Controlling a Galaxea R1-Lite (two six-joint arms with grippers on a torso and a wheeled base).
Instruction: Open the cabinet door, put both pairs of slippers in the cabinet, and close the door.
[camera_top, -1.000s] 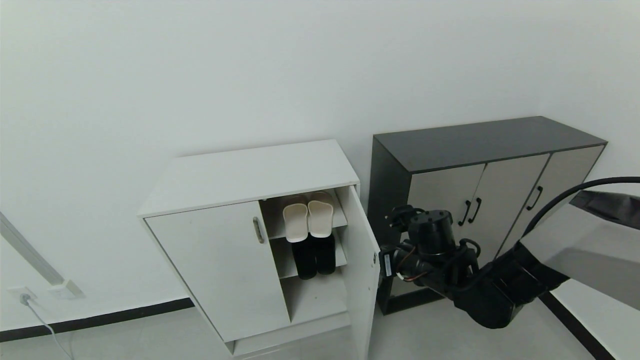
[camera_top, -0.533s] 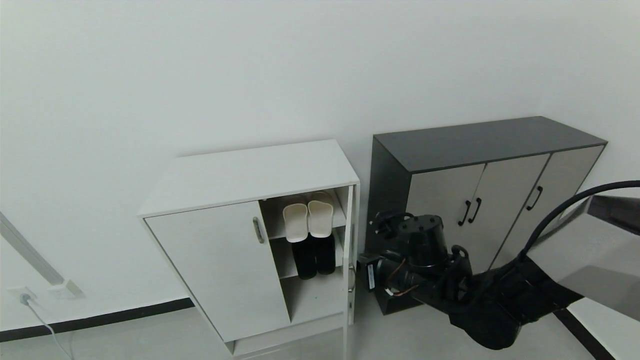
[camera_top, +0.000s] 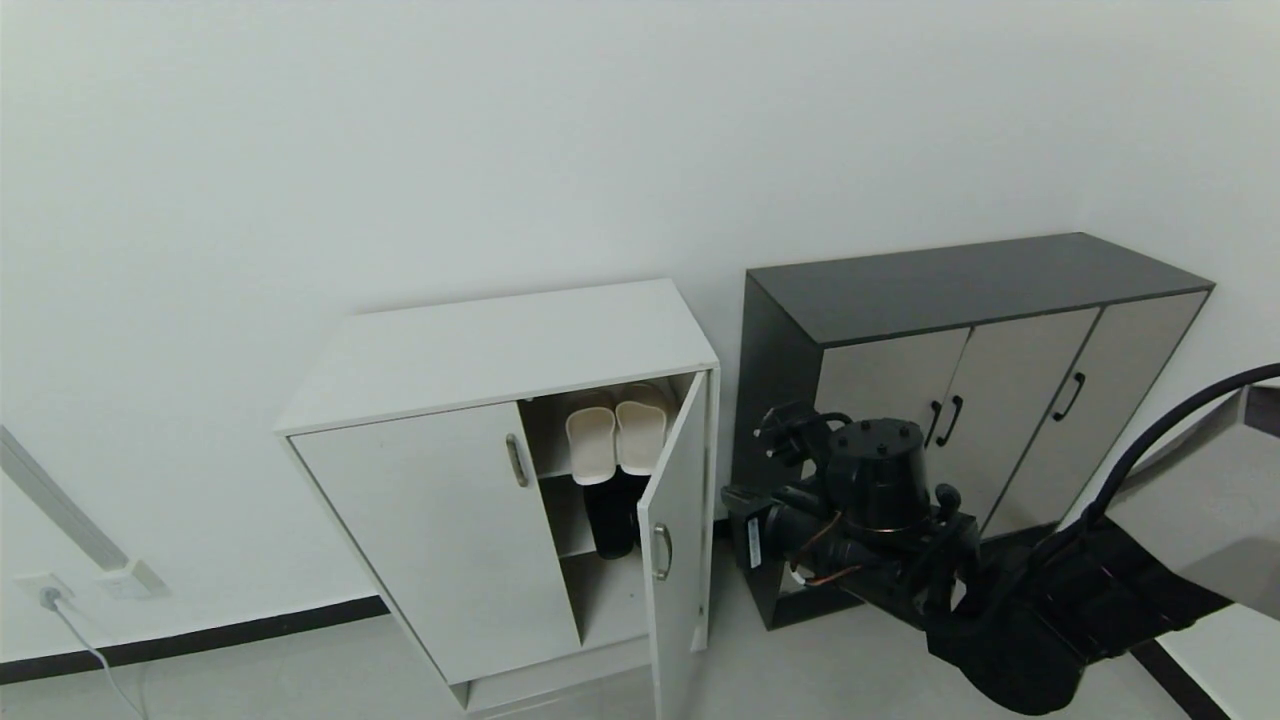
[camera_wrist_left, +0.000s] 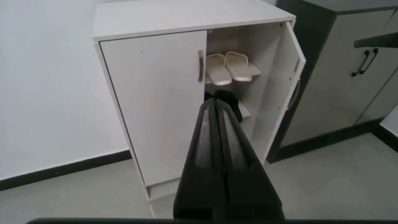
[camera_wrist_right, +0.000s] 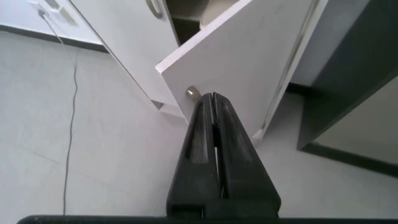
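A white two-door cabinet (camera_top: 500, 345) stands against the wall, just left of a dark grey cabinet with pale doors (camera_top: 960, 285). The white cabinet's left door (camera_top: 440, 530) is shut. Its right door (camera_top: 678, 500) stands partly open, swung out toward the near side, so the slim metal handle (camera_top: 661, 551) on its outer face shows.

Through the gap, a pair of cream slippers (camera_top: 615, 435) lies side by side on the upper shelf. A pair of black slippers (camera_top: 608, 515) sits on the shelf below, partly hidden by the door.

The right arm reaches in from the right, in front of the dark cabinet. In the right wrist view the right claw (camera_wrist_right: 214, 96) has its two fingers pressed together with nothing between them. Its tips are short of the outer face of the right door, with a clear gap between them and the handle.

The left claw (camera_wrist_left: 216, 102) is also pressed together and empty, held on the near side of the white cabinet and pointing toward the open compartment.

Far left, a wall socket (camera_top: 42, 592) has a cable trailing onto the pale tiled floor (camera_top: 300, 680)
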